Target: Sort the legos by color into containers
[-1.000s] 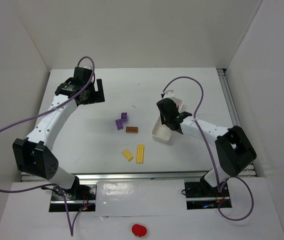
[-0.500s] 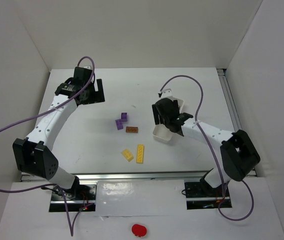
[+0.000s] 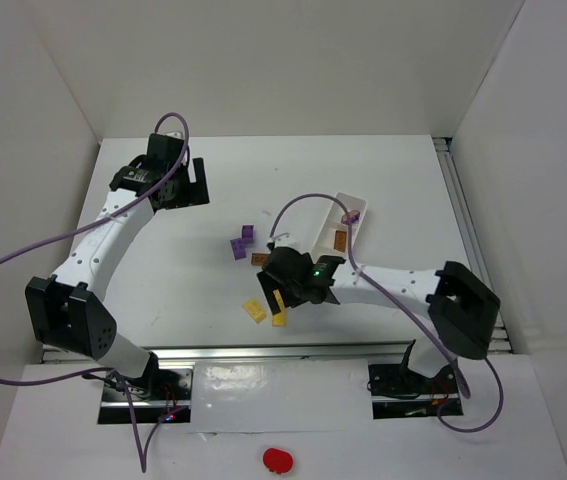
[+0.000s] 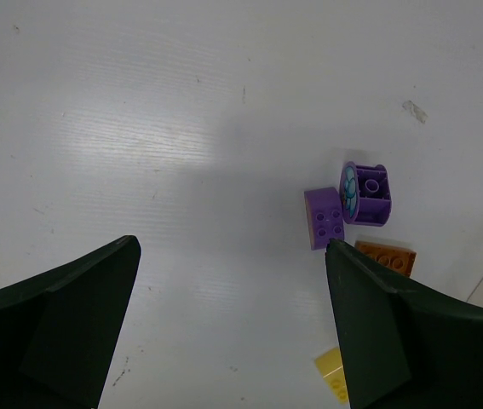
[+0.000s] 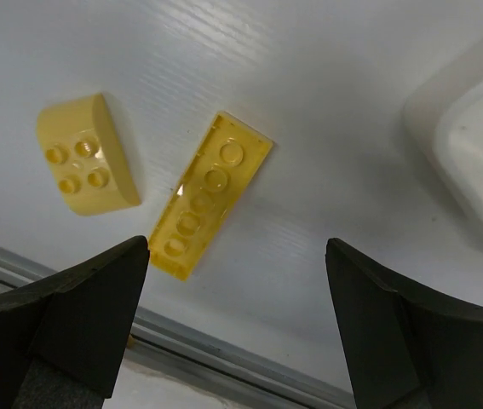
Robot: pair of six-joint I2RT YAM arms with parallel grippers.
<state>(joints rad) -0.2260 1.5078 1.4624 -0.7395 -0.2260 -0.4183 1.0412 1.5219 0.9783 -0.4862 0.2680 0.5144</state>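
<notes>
**Yellow plate next**

We judge the step to be lifting the long yellow studded plastic plate (image 5: 211,196). The right pincer (image 5: 234,251) hangs over it, wide and empty; next it must drop and close. The left pincer (image 4: 232,247) gapes wide. The white desk (image 3: 203,290) carries 2 yellow bricks (image 5: 83,153), 2 purple bricks (image 4: 324,217) and 1 brown brick (image 4: 386,256). The narrow white plastic tray (image 3: 355,202) holds 1 brown piece (image 3: 340,241) and 1 purple piece (image 3: 351,215).

white table (image 3: 383,180), small red blob (image 3: 277,459)
</notes>
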